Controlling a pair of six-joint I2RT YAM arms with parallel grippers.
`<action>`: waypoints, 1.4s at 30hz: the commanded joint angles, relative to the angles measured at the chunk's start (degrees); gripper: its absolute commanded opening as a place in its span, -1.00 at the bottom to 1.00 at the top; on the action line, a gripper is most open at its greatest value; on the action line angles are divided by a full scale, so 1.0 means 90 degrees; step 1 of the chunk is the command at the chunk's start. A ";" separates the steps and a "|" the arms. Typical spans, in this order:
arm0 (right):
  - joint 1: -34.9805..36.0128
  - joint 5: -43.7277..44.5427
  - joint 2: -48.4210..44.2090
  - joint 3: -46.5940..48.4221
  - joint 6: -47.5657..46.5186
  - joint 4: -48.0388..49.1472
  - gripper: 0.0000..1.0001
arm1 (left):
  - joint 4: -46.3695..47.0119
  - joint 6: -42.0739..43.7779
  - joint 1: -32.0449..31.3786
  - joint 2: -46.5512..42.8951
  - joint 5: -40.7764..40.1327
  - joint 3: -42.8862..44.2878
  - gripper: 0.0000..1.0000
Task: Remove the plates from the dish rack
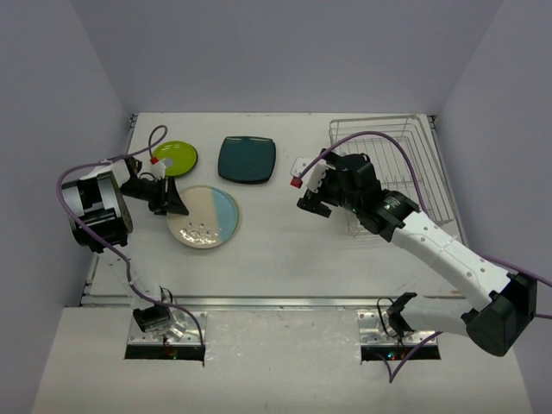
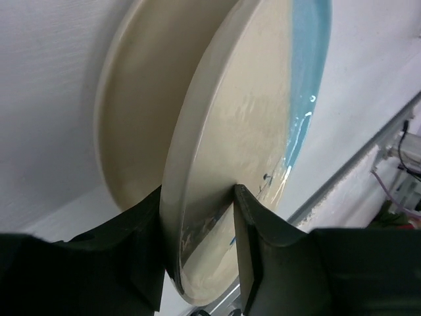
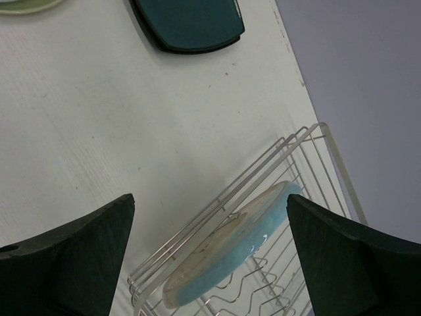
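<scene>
White table (image 1: 285, 250): your left gripper (image 2: 197, 224) pinches the rim of the cream-and-blue plate (image 1: 207, 220). Your right gripper (image 1: 312, 200) hangs spread above the blue-edged plate (image 3: 230, 257) standing in the rack (image 1: 414, 147). Likely stiff, slick, breakable; take its top rim.

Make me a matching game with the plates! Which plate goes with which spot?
Plates:
1. lime-green plate
2. dark teal plate
3. cream-and-blue plate
4. blue-rimmed plate

Spots:
A. in the dish rack
B. pinched at its rim by the left pincer
C. flat on the table, near the far left corner
D. flat on the table, middle of the far edge

Pairs: 1-C, 2-D, 3-B, 4-A
</scene>
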 commanded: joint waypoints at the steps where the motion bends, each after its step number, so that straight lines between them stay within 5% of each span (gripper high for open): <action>1: -0.0073 0.0121 0.0066 0.0398 0.0266 0.0122 0.98 | 0.1745 -0.0420 -0.0097 -0.0569 -0.1784 -0.0195 -0.21; 10: -0.0379 0.0495 0.0256 0.0681 0.1219 -0.0044 0.98 | 0.2680 -0.0602 -0.0458 -0.1154 -0.3038 -0.0883 0.16; 20: -0.2243 -0.0409 0.0979 0.1819 0.3521 -0.1561 0.98 | 0.2789 -0.0458 -0.0892 -0.1858 -0.3513 -0.1148 0.24; 24: -0.2624 -0.0729 0.1139 0.1988 0.3831 -0.1776 0.98 | 0.2705 -0.0482 -0.0977 -0.2265 -0.3683 -0.0962 0.52; 35: -0.2772 -0.0763 0.1673 0.2418 0.4188 -0.1775 0.77 | 0.3180 -0.0399 -0.2129 -0.4075 -0.4362 -0.0972 0.56; 42: -0.2758 -0.0669 0.2309 0.2793 0.4341 -0.1984 0.68 | 0.3110 -0.0574 -0.2380 -0.4277 -0.4671 -0.1030 0.59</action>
